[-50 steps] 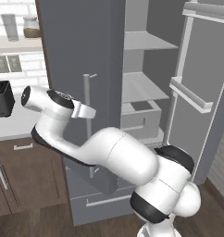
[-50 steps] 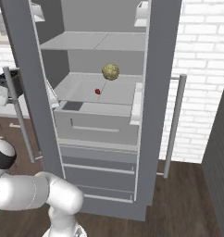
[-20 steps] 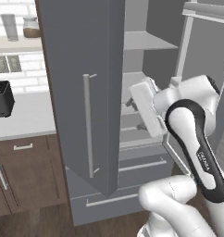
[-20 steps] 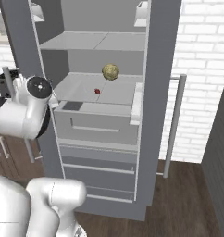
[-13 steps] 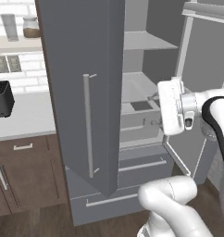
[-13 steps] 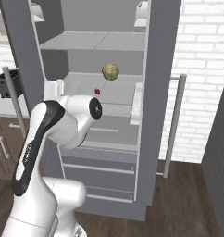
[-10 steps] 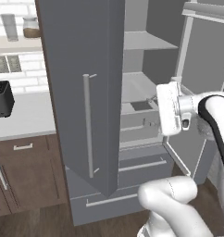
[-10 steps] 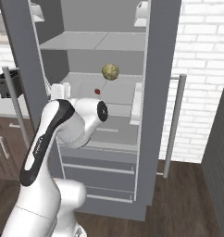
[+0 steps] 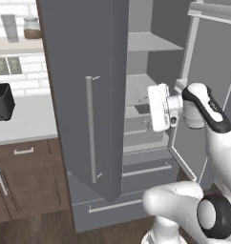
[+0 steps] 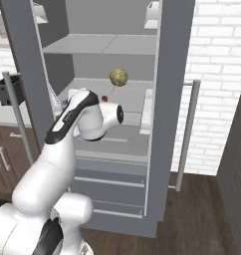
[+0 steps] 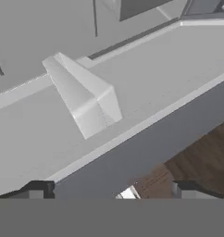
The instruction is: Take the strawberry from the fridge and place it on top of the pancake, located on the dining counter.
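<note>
The grey fridge [image 10: 173, 74] stands with both doors swung open. On its middle shelf the tiny red strawberry [image 10: 104, 98] lies just past my arm's wrist. My white hand [image 9: 159, 107] hovers at that shelf's front edge, pointing left at the inside of the open left door. In the hand view my gripper [image 11: 111, 190] is open, with nothing between its fingertips [image 11: 37, 189], and looks at the left door's pale inner face. The pancake and the dining counter are out of view.
A lumpy yellowish-green ball [image 10: 119, 77] sits behind the strawberry. The open left door [image 9: 84, 95] and right door [image 9: 210, 71] flank my arm. A pale wedge-shaped bin [image 11: 86, 99] juts from the inside of the left door. Bottom drawers [image 9: 141, 169] are below, a black toaster [image 9: 2, 101] at left.
The arm has swung from the fridge's left side round into the open doorway. In the last half second the hand moved inward toward the middle shelf. The jaws stayed open.
</note>
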Available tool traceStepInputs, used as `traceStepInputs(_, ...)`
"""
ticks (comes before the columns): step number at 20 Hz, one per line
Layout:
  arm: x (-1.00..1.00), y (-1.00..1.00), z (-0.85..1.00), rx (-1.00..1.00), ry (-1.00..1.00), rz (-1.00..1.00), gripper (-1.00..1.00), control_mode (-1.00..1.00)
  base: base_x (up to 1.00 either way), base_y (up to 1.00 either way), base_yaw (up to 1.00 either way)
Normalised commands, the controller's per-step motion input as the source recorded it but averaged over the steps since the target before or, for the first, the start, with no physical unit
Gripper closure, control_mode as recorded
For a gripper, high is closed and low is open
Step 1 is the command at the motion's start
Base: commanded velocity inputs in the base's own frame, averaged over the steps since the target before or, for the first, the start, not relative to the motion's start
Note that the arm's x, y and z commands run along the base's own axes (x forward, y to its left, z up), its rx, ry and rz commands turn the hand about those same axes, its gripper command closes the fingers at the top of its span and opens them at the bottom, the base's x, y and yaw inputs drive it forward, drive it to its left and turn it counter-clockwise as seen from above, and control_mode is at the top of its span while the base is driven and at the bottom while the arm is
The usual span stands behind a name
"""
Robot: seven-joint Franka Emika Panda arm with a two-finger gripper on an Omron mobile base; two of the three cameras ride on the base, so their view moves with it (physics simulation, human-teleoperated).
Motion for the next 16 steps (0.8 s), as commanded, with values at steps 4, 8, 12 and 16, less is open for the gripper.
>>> traceStepInputs(4,0.73,0.3,-0.05,0.0,0.0,0.02,-1.0,-1.0,0.0,0.0,0.0)
traceStepInputs(8,0.59,0.47,-0.27,-0.01,-0.05,0.07,-1.0,-1.0,0.0,0.0,0.0)
traceStepInputs(12,0.37,0.42,-0.24,0.0,-0.04,0.08,-1.0,-1.0,0.0,0.0,0.0)
traceStepInputs(16,0.07,0.52,-0.11,-0.01,-0.02,0.11,-1.0,-1.0,0.0,0.0,0.0)
